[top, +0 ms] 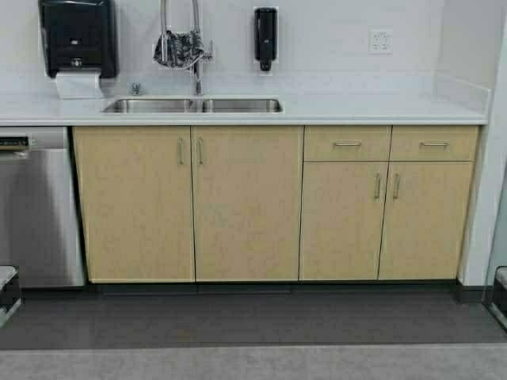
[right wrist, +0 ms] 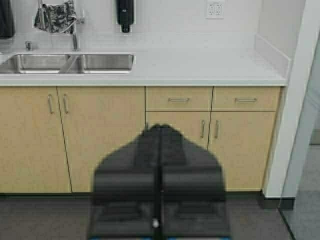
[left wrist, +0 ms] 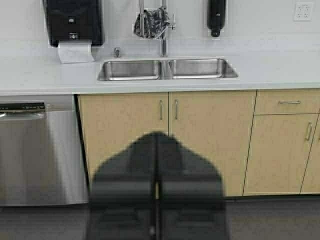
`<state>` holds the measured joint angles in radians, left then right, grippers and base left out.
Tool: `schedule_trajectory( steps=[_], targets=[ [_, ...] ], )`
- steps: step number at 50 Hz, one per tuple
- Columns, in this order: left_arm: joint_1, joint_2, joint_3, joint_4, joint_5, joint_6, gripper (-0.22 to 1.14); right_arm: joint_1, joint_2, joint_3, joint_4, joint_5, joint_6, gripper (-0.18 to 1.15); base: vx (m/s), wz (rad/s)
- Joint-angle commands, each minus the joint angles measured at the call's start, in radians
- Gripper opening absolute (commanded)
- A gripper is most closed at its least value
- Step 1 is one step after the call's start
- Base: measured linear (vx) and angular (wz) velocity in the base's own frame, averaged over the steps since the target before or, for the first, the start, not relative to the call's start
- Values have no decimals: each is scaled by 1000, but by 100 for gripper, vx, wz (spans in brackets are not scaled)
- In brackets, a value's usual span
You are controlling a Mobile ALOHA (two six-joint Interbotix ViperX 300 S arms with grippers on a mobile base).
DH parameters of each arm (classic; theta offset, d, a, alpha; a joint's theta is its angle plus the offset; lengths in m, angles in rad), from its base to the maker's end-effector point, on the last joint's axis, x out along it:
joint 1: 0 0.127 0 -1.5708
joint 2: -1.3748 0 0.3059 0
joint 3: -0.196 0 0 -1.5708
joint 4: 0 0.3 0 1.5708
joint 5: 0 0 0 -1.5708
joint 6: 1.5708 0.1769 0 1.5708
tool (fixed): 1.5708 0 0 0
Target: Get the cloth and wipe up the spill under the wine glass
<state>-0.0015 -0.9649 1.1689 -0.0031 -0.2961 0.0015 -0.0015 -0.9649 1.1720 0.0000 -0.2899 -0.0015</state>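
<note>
The cloth [top: 181,49], dark with a white leafy print, hangs bunched over the tall sink faucet at the back wall. It also shows in the left wrist view [left wrist: 152,22] and the right wrist view [right wrist: 55,16]. No wine glass and no spill are in view. My left gripper [left wrist: 157,135] is shut and empty, held low in front of the cabinets, far from the counter. My right gripper [right wrist: 160,127] is likewise shut and empty, facing the drawers. In the high view only slivers of the arms show at the lower corners.
A double steel sink [top: 192,105] is set in the white counter [top: 364,109]. A black paper towel dispenser [top: 78,36] and a soap dispenser [top: 265,38] hang on the wall. A steel dishwasher [top: 36,206] stands at left; a wall [top: 495,158] closes the right.
</note>
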Motion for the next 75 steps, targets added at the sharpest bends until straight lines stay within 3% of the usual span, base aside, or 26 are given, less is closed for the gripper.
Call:
schedule_trajectory(
  steps=[1, 6, 40, 75],
  targets=[
    [-9, -52, -3, 2, 84, -14, -4, 11, 11, 9, 2, 0, 2, 4, 0, 0],
    [-9, -60, -11, 2, 100, -11, 5, 11, 9, 8, 2, 0, 2, 6, 0, 0],
    [-9, -35, -26, 3, 101, -25, 2, -28, -2, -20, -3, 34, 3, 6, 5, -4],
    [-9, -29, 12, 3, 37, -20, 2, -28, -2, -21, -3, 21, 26, 6, 30, 0]
  ],
)
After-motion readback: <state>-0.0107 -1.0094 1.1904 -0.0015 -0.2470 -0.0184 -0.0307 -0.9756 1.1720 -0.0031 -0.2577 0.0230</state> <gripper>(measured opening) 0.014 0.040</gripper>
